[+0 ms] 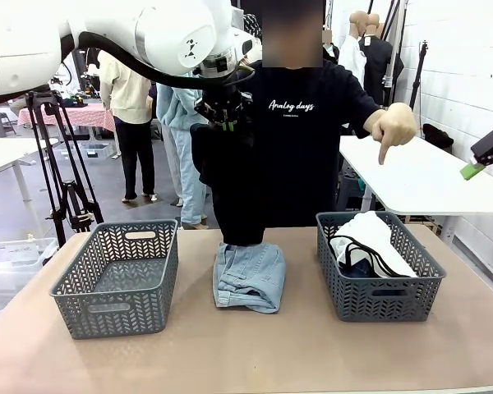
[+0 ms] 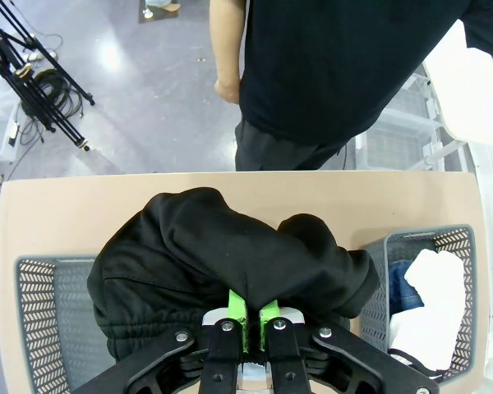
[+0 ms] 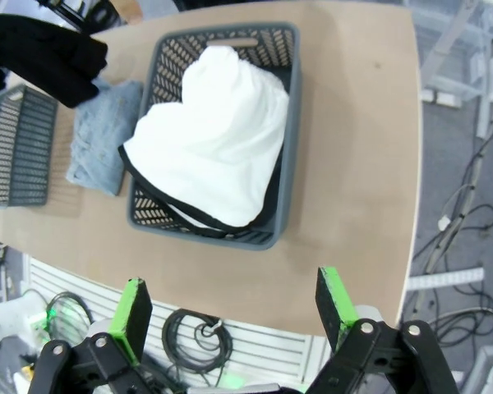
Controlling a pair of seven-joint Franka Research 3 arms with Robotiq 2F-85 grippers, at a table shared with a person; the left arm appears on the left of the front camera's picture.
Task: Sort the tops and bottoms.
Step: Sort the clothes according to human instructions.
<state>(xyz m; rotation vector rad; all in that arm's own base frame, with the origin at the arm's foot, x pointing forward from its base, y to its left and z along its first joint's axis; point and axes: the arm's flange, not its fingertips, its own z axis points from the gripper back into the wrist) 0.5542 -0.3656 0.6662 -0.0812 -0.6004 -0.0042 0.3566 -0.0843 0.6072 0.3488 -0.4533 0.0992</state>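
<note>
My left gripper (image 1: 224, 123) is shut on a plain black top (image 1: 234, 189), which hangs from it above the table's middle. In the left wrist view the green pads (image 2: 237, 315) pinch a fold of that black top (image 2: 222, 254). Under it a pale denim bottom (image 1: 248, 277) lies folded on the table. A white top with black edging (image 1: 370, 240) fills the right basket (image 1: 378, 300), with dark blue cloth (image 1: 357, 268) under it. My right gripper (image 3: 234, 308) stands open and empty, high over the table's right side, looking down on the white top (image 3: 205, 139).
A grey left basket (image 1: 119, 279) stands with nothing in it. The person at the far side points a hand (image 1: 392, 127) down over the right basket. A white table (image 1: 419, 176) stands behind on the right. A tripod (image 1: 70, 189) stands at the back left.
</note>
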